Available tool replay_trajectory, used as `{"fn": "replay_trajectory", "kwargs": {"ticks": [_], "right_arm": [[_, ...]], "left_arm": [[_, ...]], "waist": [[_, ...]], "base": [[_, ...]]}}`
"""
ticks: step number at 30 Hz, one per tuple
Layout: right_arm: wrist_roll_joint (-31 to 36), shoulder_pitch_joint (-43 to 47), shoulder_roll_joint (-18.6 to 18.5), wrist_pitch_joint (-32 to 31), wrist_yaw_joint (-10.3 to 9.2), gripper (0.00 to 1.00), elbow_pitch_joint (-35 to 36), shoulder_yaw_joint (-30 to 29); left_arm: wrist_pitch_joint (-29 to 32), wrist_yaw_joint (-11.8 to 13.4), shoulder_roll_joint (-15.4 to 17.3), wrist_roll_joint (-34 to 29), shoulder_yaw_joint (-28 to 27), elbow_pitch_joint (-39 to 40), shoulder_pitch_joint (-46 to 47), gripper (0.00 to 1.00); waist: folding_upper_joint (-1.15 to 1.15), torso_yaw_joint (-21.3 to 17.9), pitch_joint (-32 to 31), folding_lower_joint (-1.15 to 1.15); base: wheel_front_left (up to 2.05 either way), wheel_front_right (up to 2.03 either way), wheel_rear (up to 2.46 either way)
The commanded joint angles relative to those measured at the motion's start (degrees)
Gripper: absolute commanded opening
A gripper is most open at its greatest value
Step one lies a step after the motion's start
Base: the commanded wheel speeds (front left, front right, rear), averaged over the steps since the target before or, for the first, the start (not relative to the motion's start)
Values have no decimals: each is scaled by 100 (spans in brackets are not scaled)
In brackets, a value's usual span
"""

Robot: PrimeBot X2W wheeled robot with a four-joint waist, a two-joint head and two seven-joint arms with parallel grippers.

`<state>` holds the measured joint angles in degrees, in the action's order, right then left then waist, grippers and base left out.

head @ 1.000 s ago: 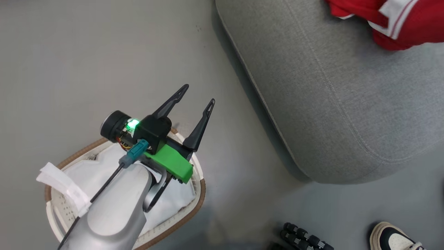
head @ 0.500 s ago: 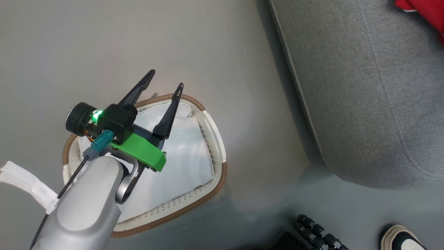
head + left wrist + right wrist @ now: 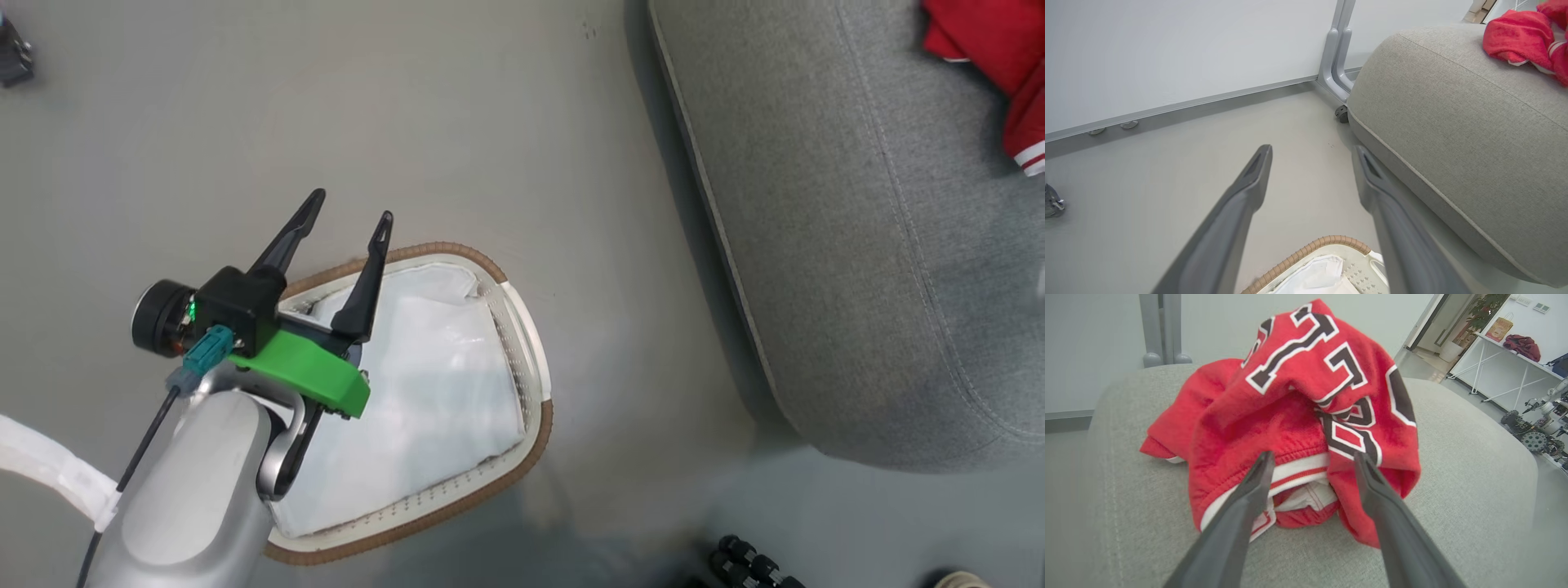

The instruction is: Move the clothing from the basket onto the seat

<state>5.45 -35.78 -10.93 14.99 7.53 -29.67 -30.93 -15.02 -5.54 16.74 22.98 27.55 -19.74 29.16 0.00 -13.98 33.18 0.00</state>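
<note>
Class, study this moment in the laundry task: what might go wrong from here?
1. The right gripper is open, close to the heaped red jersey on the seat; a careless withdrawal might snag the fabric and drag it off.
2. The left gripper hangs open over the basket, which holds a white liner cloth; another grab there might lift the liner by mistake.

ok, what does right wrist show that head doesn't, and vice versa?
Right wrist: black-white lettering on the clothing, with the right gripper open and pointing at the pile. Head: the basket with its white liner, and the left gripper open over its edge. Both: red clothing lying on the grey seat.
</note>
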Motion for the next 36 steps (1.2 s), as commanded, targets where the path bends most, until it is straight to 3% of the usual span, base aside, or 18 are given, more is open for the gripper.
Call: {"fn": "replay_trajectory", "kwargs": {"ticks": [1, 7, 15, 27, 36], "right_arm": [[-75, 209, 46, 26, -8, 100, 123, 76], [-380, 932, 454, 27, -8, 100, 897, 452], [-850, 1378, 641, 27, -8, 100, 1341, 1058], [-1197, 1033, 788, 28, -8, 100, 884, 2231], [-1488, 747, 785, 27, -8, 100, 442, 3010]], "left_arm": [[-18, 24, -37, 11, -82, 21, -134, 100], [-19, 81, -193, -102, -560, 88, -423, 100], [-13, 36, -507, -399, -1305, 144, -780, 100], [-14, -128, -945, -949, -2365, -76, -1007, 100], [-14, -193, -1124, -1235, -2795, -323, -1127, 100]], "waist": [[0, 77, -214, 0], [0, 258, -559, 0], [0, 666, -948, 0], [0, 1294, -1305, 0], [0, 1444, -1557, 0]], "base": [[0, 0, 0], [0, 0, 0], [0, 0, 0], [0, 0, 0], [0, 0, 0]]}}
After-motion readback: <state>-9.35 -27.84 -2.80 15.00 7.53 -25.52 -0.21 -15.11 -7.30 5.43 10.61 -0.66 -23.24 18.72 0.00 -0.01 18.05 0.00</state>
